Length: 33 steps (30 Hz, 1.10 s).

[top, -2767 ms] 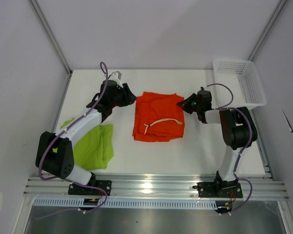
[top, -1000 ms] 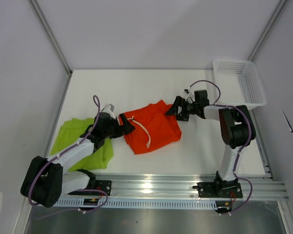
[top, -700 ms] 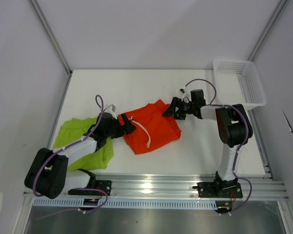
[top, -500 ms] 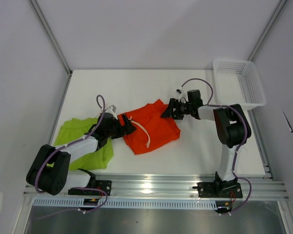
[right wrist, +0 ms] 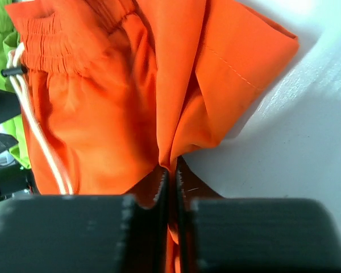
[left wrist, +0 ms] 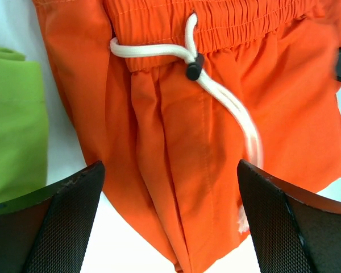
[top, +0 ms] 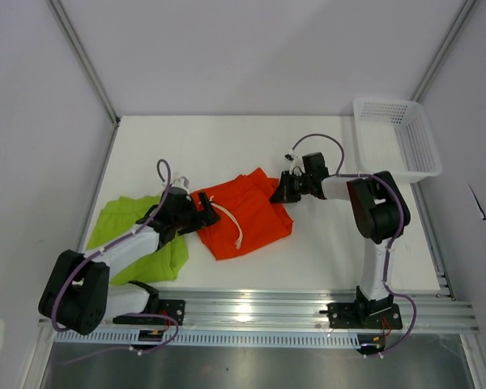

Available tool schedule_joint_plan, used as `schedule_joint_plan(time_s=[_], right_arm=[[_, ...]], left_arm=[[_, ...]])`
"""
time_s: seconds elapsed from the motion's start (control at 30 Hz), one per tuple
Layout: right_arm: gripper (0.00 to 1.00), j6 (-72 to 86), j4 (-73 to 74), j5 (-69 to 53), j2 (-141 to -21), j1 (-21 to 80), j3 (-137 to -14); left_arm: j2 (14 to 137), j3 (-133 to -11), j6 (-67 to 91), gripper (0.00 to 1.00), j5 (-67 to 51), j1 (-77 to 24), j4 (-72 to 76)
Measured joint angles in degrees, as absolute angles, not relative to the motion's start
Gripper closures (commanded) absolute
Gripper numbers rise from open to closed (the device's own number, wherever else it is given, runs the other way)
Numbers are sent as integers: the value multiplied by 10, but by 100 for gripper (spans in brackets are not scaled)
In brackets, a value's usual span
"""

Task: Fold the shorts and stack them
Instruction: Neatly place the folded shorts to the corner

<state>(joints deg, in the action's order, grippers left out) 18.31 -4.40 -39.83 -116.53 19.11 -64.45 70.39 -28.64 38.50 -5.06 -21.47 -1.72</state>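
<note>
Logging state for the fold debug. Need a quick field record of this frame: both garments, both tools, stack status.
orange shorts: mid-table, rumpled, drawstring lying on top
green shorts: flat on the table, left of the orange pair
left tool: open, at the orange pair's left side
right tool: shut on a fold at the orange pair's right edge
stack: not yet done, pairs side by side
basket: far right corner
</note>
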Motion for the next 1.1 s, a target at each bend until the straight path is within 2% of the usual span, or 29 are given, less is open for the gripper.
schedule_joint_plan(time_s=[0.2,0.57,0.63,0.67,0.7,0.73,0.77,0.9,1.1], right_arm=[[100,197,-39,-394,-1166,185,-644],[100,216,-44,-373,-1136,147,-605],[81,220,-46,-372,-1131,142,-599],[75,223,-46,-371,-1129,140,-596],[64,225,-48,-373,-1125,140,-593],[59,228,-51,-374,-1121,139,-590],[50,231,-56,-379,-1117,137,-588],[33,248,-89,-410,-1112,130,-575],[27,274,-143,-457,-1112,115,-553]], left_arm=[[682,-309,375,1,-42,-215,-76],[684,-328,364,1,-44,-215,-98],[695,-333,359,1,-47,-215,-95],[705,-336,359,1,-49,-215,-86],[718,-336,358,1,-50,-215,-72],[731,-336,358,1,-52,-215,-63],[740,-334,359,1,-55,-215,-51],[767,-328,360,1,-62,-215,-4],[812,-329,360,1,-65,-215,45]])
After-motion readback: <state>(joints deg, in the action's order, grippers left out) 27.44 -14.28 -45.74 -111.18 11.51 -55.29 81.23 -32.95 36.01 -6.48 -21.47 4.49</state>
